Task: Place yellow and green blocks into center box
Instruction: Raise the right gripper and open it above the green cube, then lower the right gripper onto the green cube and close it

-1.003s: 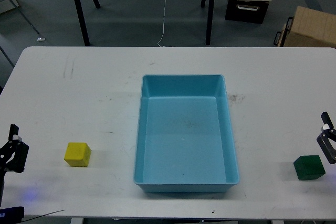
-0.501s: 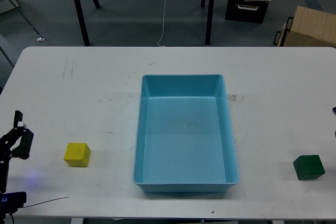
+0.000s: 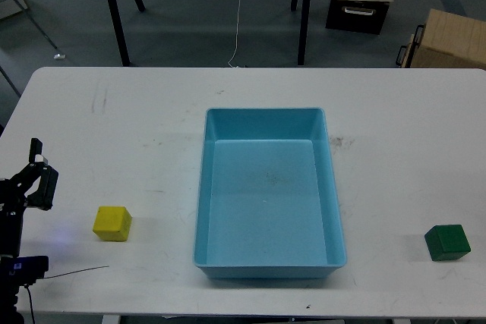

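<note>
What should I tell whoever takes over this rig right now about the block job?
Left gripper: jaws open, holding nothing, hovering left of the yellow block.
Right gripper: out of view.
Yellow block sits on the table left of the blue box; green block sits at the right, near the front edge.
Done: nothing, the box holds no block.
Left: put both blocks in the box.
</note>
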Tool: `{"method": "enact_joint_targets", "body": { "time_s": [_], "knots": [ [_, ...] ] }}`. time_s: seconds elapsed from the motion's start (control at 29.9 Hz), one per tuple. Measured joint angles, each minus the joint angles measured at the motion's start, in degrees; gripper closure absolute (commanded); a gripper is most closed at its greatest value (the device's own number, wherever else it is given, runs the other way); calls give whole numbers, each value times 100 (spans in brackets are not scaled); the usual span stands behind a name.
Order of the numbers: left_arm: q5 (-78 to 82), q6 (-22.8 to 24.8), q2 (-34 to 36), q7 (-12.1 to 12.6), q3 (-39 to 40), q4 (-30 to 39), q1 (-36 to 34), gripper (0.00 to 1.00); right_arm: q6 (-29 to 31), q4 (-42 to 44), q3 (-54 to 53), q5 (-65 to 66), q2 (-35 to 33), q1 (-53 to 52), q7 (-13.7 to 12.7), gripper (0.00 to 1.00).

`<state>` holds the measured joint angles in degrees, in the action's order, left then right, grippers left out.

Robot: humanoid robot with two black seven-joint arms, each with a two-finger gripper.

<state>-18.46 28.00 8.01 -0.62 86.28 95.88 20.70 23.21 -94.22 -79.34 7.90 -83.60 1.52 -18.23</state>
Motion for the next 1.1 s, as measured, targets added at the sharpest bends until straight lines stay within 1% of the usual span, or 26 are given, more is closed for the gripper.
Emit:
{"method": "enact_joint_targets", "body": {
  "time_s": [0.1,0.33,0.43,0.57,0.64,0.74,0.84,0.94,1.04,1.1],
  "knots": [
    [1,0,-9,-3,-6,-24,0,0,0,-72,168,791,61,-20,-1,0],
    [12,0,-15,-15,-185,-117,-88,0,-12,152,1145,2224,1082,-143,-13,0],
    [16,0,-5,-16,-205,-204,-116,0,-17,288,1663,2719,1336,-553,-77,0],
    [45,0,-1,-13,-213,-263,-180,0,-17,485,2937,2889,1554,-1760,-373,0],
    [108,0,-10,-11,-216,-287,-193,0,-6,600,3908,3044,1721,-2655,-559,0],
    [187,0,-29,-11,-217,-315,-194,0,41,661,5490,3395,1881,-4029,-752,0],
    [207,0,-37,-20,-217,-333,-181,0,95,636,7371,3755,2038,-5617,-814,0],
    [213,0,-48,-27,-217,-336,-171,0,138,543,8768,3910,2372,-6762,-822,0],
    [212,0,-92,-38,-216,-336,-157,0,149,398,9672,3950,2793,-7348,-825,0],
    [213,0,-151,-42,-211,-336,-143,0,150,359,9992,3990,2983,-7483,-832,0]
  ]
}}
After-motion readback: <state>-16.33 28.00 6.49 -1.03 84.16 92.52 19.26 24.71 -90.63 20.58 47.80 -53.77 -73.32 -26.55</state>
